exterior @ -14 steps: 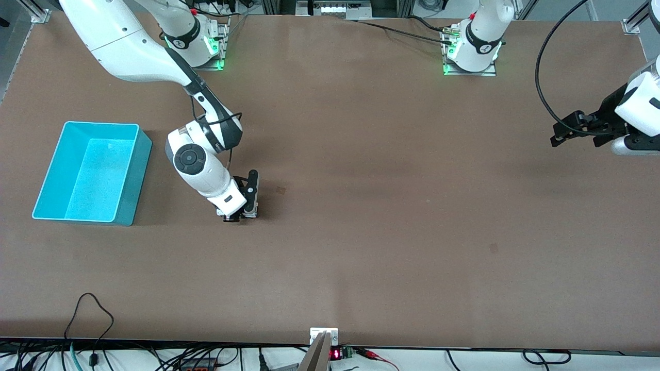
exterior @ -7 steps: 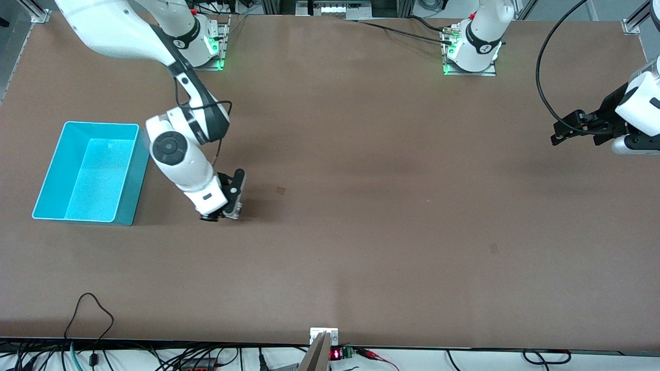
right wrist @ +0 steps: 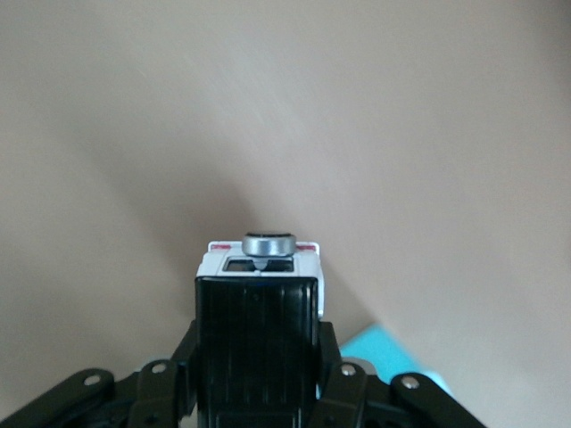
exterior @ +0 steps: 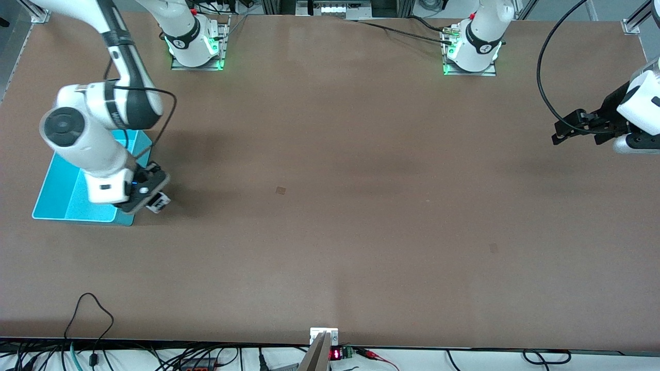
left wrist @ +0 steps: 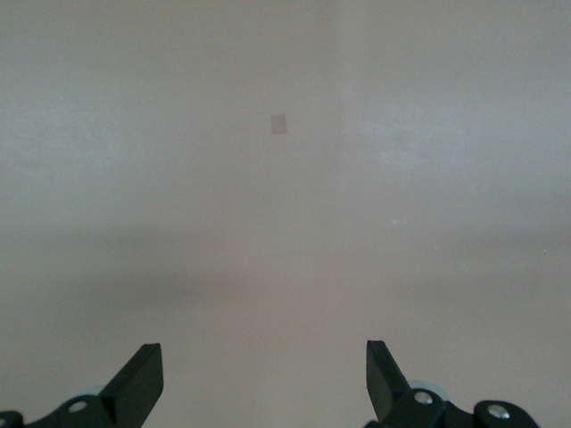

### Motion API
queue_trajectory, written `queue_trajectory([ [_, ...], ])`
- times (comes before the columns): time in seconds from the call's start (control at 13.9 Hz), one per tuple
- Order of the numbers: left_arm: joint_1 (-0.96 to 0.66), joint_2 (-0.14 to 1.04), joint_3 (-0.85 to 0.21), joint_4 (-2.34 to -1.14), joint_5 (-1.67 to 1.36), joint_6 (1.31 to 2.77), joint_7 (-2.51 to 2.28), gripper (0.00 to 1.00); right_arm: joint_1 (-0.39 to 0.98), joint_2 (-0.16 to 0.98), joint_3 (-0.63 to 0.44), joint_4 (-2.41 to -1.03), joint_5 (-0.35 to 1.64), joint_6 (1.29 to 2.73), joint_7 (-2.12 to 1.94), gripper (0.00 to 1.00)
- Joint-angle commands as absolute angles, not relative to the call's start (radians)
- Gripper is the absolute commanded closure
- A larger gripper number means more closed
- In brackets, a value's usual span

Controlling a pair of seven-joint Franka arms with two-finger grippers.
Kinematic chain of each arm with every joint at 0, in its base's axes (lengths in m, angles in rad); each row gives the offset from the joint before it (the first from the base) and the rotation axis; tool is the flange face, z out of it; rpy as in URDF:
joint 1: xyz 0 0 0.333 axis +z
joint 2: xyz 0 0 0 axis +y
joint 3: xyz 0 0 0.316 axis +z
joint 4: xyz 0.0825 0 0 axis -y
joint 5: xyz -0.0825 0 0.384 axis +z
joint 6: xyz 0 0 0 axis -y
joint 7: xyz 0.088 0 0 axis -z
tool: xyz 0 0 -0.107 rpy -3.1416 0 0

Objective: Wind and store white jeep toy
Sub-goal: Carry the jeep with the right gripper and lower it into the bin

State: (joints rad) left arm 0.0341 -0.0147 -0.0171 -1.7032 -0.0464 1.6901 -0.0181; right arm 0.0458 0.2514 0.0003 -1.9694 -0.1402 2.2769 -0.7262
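Overall, the brown table point(exterior: 361, 206) is seen as the largest thing, and the turquoise bin point(exterior: 56, 198) is placed on it toward the right arm's end, partly covered in the front view by the right arm. The right gripper point(exterior: 150, 198) is held up in the air just beside the bin, over the table next to the bin's corner that is nearest to the front camera. Its jaws are closed tightly on the white jeep toy point(right wrist: 259, 294), which is carried clear of the table; in the right wrist view the black roof and a grey spare wheel at the toy's end are seen between the fingers point(right wrist: 343, 392), and a corner of the bin is visible below. The left gripper point(exterior: 572, 131) is kept waiting well apart from the bin, over the table at the left arm's end, with its fingers point(left wrist: 138, 383) spread wide and nothing held between them.
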Motion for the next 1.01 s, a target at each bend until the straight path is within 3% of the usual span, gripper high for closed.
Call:
queue_trajectory([
  [0.0, 0.043, -0.038, -0.025, -1.721, -0.046, 1.683, -0.017, 0.00, 0.054, 0.199, -0.098, -2.028, -0.082, 2.281, -0.660, 1.00],
  [0.36, 0.043, -0.040, -0.023, -1.720, -0.046, 1.677, -0.017, 0.00, 0.055, 0.192, -0.280, -2.078, -0.043, 2.279, -0.588, 1.00],
  [0.72, 0.043, -0.040, -0.023, -1.720, -0.046, 1.677, -0.014, 0.00, 0.052, 0.235, -0.345, -2.131, -0.041, 2.307, -0.394, 1.00],
  [0.94, 0.043, -0.038, -0.023, -1.720, -0.046, 1.680, -0.014, 0.00, 0.043, 0.284, -0.362, -2.172, -0.038, 2.403, -0.388, 1.00],
])
